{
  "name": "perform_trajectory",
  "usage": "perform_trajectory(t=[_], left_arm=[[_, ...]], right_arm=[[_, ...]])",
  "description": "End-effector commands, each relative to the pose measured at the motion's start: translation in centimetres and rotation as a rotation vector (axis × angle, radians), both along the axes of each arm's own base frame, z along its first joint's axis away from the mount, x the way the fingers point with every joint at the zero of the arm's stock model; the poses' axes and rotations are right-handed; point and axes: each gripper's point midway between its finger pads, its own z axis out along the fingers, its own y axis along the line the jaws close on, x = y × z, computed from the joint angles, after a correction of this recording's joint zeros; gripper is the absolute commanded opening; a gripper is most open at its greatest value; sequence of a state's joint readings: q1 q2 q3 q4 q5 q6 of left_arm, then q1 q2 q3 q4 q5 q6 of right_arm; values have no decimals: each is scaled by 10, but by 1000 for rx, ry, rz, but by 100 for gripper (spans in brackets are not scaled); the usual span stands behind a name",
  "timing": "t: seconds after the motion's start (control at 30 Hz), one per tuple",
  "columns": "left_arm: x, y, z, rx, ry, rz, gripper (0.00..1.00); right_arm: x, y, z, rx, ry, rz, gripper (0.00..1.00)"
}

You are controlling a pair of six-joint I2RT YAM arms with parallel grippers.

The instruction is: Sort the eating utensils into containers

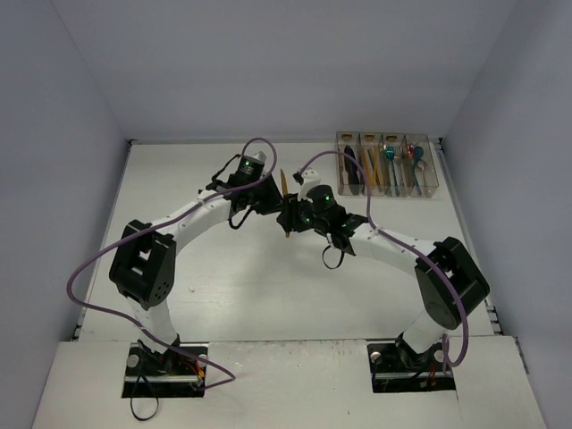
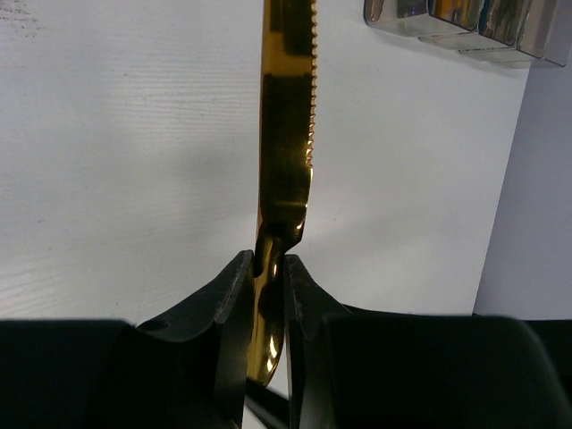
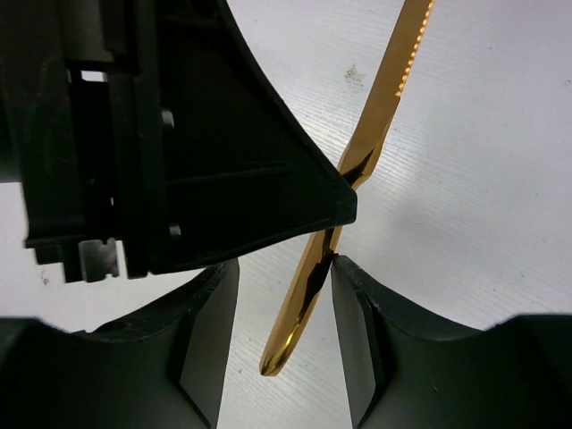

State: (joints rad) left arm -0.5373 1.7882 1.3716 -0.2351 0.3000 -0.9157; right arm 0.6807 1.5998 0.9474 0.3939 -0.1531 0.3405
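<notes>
You had one white bench (image 1: 223, 295) under everything, and two arms bolted at its near edge: the left arm (image 1: 143, 264) and the right arm (image 1: 451, 281). Both reached inward, so their wrists met near the middle of the bench. At the far right corner stood the containers (image 1: 389, 165) — four clear, narrow bins joined side by side in one row. Each bin held some eating utensils (image 1: 391, 163), dark, gold and teal pieces among them, but they overlapped too much for you to count.

You had two end effectors gathered on a single piece, one gold knife (image 2: 288, 134). The left end effector (image 2: 266, 264) was clenched on the knife where the handle narrows into the blade, and the serrated blade ran straight out beyond its fingertips. The right end effector (image 3: 284, 268) was released: its two fingers stood on either side of the handle, with the rounded handle end between them. The finger (image 3: 357, 313) on the right of that wrist view met or nearly met the handle — you could not tell which — while the other finger stood clearly apart from it. The knife was held over the middle of the bench, well apart from the containers and to their left.
</notes>
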Motion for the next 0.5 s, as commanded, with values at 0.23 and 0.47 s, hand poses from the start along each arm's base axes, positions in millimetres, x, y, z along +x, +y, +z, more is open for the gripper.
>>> perform_trajectory(t=[0.23, 0.47], left_arm=[[6, -18, 79, -166, -187, -27, 0], [5, -16, 81, -158, -207, -37, 1]], right_arm=[[16, 8, 27, 48, -82, -38, 23], [20, 2, 26, 22, -94, -63, 0]])
